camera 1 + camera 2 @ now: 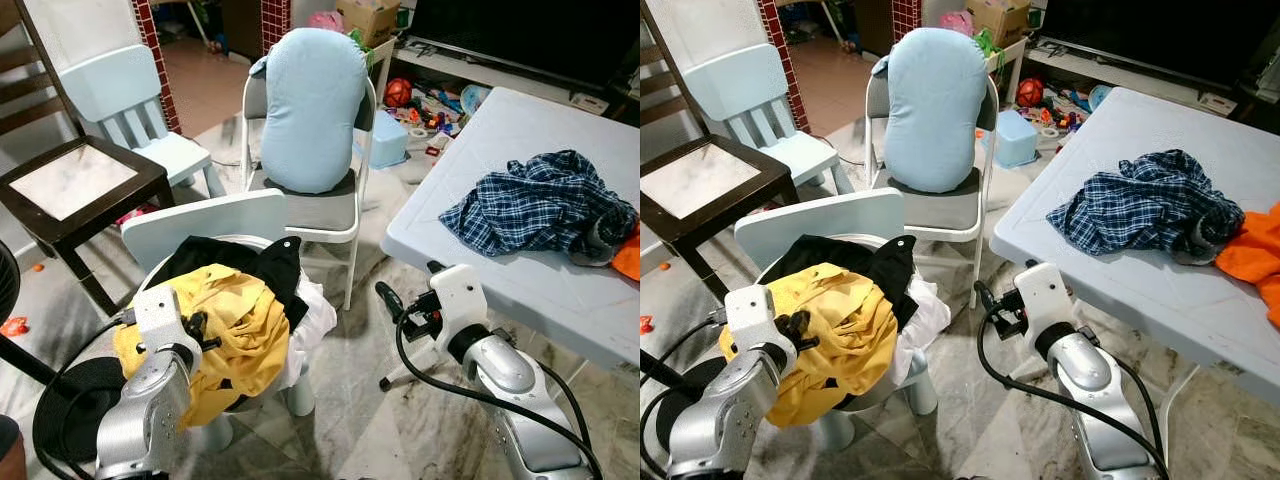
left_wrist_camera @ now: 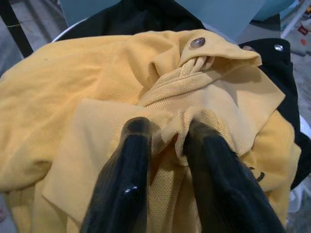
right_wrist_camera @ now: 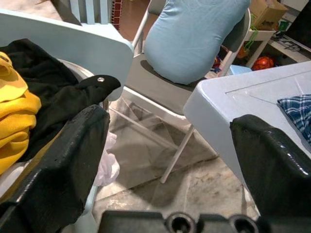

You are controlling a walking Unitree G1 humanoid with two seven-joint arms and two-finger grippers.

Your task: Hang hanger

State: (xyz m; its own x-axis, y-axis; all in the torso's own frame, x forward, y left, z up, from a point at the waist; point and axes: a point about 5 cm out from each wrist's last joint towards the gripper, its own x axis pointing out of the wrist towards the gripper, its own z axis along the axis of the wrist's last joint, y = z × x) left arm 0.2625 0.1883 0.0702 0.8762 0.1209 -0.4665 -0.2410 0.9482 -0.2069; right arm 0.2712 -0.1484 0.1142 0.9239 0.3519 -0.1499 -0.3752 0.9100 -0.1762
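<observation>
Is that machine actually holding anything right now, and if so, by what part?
Yes. Its left pincer pinches a bunched fold of the yellow shirt, just below the buttoned collar. The right pincer is open and holds nothing.

A yellow shirt [image 1: 235, 335] is being seen heaped over a black garment [image 1: 255, 262] on a pale blue small chair [image 1: 205, 222]. A light blue cushion [image 1: 312, 105] is being carried by a white-framed grey folding chair [image 1: 325, 210]. A navy-and-white plaid shirt [image 1: 535, 205] and an orange cloth [image 1: 1252, 250] are being shown on the pale grey table [image 1: 500, 270].
</observation>
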